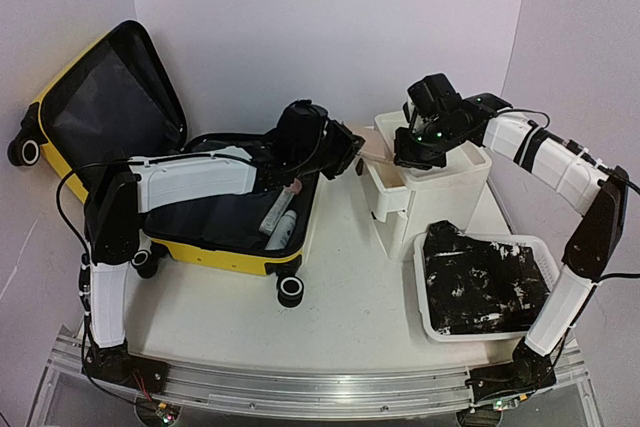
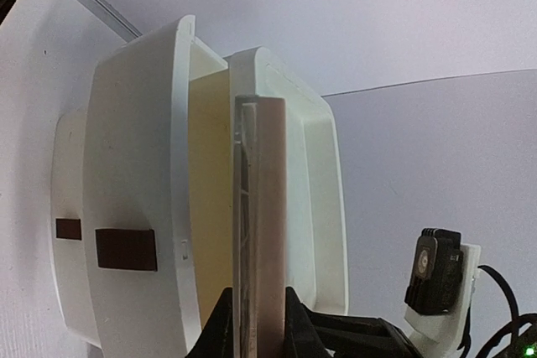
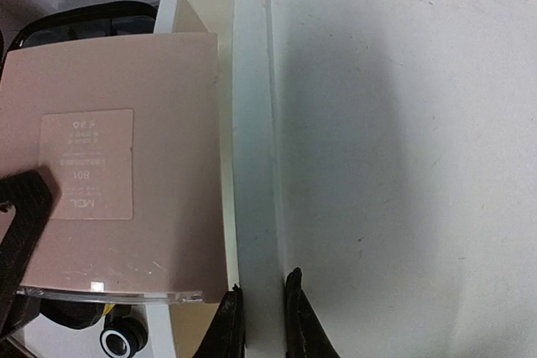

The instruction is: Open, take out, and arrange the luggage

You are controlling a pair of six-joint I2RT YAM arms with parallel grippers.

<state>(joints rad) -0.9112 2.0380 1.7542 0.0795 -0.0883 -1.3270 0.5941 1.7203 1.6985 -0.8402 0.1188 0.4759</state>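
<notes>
The luggage (image 1: 110, 97) lies open at nine o'clock on the counter (image 1: 340, 337). The left pincer (image 2: 256, 318) clamps a pink case (image 3: 126, 81) edge-on at the open drawer (image 1: 385, 187). The right pincer (image 3: 262, 308) clamps the cabinet rim (image 3: 252, 123). If tilted, the case could snag the drawer wall and slip.

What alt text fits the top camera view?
Two robot arms meet at a white cabinet: the left gripper holds a flat pink case at its open top drawer, the right gripper pinches the cabinet's rim. An open yellow suitcase lies left.
</notes>
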